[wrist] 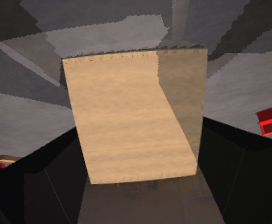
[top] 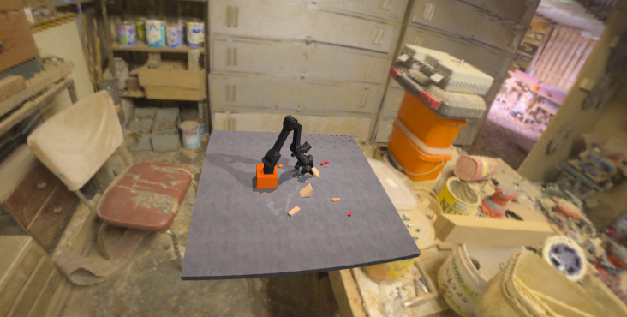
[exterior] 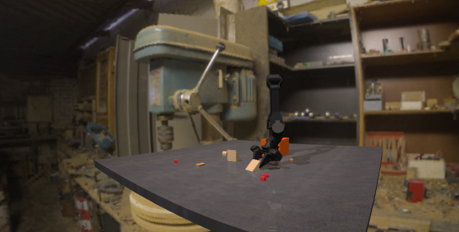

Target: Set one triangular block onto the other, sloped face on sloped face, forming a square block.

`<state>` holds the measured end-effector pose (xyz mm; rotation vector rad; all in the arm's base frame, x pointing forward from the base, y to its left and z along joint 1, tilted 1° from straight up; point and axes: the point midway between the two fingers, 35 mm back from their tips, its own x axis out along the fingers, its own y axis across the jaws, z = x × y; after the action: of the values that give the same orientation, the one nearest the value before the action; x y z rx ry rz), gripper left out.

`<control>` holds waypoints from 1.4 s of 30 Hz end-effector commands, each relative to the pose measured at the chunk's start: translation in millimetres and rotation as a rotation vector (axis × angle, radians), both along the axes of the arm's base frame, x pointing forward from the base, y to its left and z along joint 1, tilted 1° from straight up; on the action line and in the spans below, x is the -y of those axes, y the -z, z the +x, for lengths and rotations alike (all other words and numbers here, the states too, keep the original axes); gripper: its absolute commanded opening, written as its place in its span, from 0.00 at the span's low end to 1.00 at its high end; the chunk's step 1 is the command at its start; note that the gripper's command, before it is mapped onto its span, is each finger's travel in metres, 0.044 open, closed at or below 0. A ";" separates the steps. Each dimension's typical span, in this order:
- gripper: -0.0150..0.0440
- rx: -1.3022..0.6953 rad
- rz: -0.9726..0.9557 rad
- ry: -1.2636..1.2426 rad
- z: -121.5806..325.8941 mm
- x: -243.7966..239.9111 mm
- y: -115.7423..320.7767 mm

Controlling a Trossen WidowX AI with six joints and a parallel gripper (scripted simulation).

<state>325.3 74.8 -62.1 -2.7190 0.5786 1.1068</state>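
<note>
One tan triangular block is between the fingers of my gripper, which is shut on it low over the grey table. The fingers are at its two sides, and its broad tan face fills the middle of the wrist view. Whether its underside touches the table is not clear. The other triangular block stands apart on the table, nearer the front in the top view, with nothing on it.
Two small red cubes lie close beside the held block. A third red cube, a flat orange piece and a tan bar lie farther off. An orange bit lies near the arm's base.
</note>
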 end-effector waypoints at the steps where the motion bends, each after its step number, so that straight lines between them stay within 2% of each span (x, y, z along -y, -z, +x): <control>1: 0.46 0.000 0.001 0.000 -0.1 -0.1 0.0; 6: 0.25 0.000 0.001 0.000 2.7 -1.7 -14.0; 25: 0.25 0.001 0.001 0.000 0.5 -1.7 -100.0; 33: 0.25 -0.003 0.013 0.009 1.0 -2.0 -97.0; 42: 0.25 -0.003 0.198 0.201 6.7 -2.5 -94.2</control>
<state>328.7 76.8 32.3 -2.5324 0.6495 1.0803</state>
